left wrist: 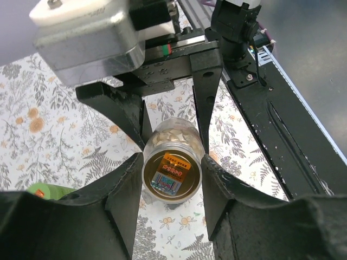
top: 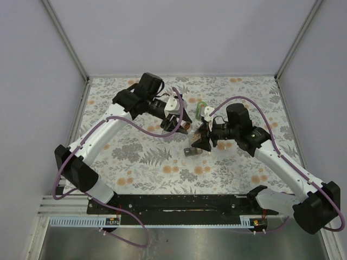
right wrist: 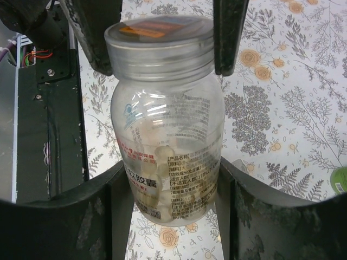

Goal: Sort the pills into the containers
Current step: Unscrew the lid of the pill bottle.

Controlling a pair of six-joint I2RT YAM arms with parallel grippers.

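Observation:
A clear plastic pill bottle (right wrist: pixel 165 135) with printed labels hangs above the table between my two grippers. Pale round pills (right wrist: pixel 162 154) lie inside it. My right gripper (right wrist: pixel 169 179) is shut on the bottle's lower body, with a finger pressed against each side. The grey screw lid (left wrist: pixel 171 176) carries an orange sticker, and my left gripper (left wrist: pixel 171 168) is shut around it with both pads touching its rim. In the top view the two grippers, left (top: pixel 181 123) and right (top: pixel 201 134), meet tip to tip over the middle of the table with the bottle (top: pixel 190 128) between them.
A small grey object (top: pixel 191 152) lies on the floral tablecloth just in front of the grippers. A green item (top: pixel 201 105) sits behind them. The black rail (top: pixel 184 203) with the arm bases runs along the near edge. Walls enclose both sides and the back.

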